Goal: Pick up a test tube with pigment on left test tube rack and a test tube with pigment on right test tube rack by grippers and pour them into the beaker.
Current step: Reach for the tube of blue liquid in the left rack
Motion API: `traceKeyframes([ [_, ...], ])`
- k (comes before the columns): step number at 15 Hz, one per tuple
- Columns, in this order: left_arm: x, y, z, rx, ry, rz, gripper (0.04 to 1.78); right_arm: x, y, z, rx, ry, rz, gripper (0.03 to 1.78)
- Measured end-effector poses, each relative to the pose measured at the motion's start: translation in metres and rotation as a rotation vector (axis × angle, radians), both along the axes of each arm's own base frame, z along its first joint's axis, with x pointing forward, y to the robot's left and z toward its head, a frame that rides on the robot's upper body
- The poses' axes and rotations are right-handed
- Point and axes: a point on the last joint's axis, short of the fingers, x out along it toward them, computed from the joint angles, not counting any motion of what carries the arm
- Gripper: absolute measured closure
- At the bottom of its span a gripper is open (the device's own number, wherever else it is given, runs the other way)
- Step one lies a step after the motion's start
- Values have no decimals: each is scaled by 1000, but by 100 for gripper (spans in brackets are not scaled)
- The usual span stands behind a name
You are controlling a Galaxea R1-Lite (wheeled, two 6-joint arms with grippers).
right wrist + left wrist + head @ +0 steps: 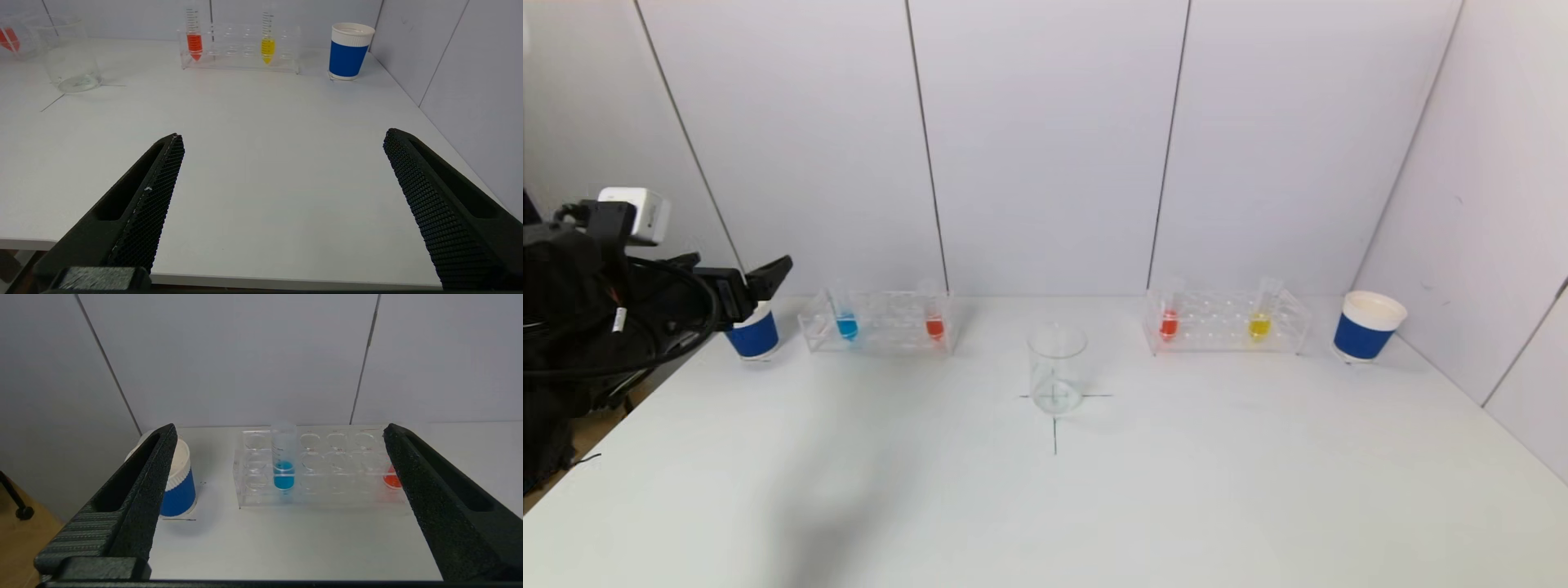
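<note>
Ahead of the spread left pincer (278, 506), the blue test tube (283, 465) looks light, slick, fragile; grip its bare upper wall. The right pincer (282, 208) gapes empty.

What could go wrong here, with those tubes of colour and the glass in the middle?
1. The left gripper is lined up on the blue tube, and its open fingers pass near the blue cup; it might nudge it.
2. The tubes stand loosely in clear racks; a skewed grip could tip a tube or drag the rack.
3. The beaker is narrow and both arms pour there; pigment could splash on the table.
</note>
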Motion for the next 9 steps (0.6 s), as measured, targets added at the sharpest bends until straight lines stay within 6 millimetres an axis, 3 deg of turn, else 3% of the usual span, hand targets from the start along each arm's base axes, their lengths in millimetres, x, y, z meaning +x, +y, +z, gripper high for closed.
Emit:
traceKeyframes([
  [4, 40, 9, -31, 4, -17, -7, 6, 0, 0, 0, 0, 0, 0, 4],
  [9, 68, 14, -63, 2, -22, -39, 6, 0, 0, 0, 0, 0, 0, 4],
])
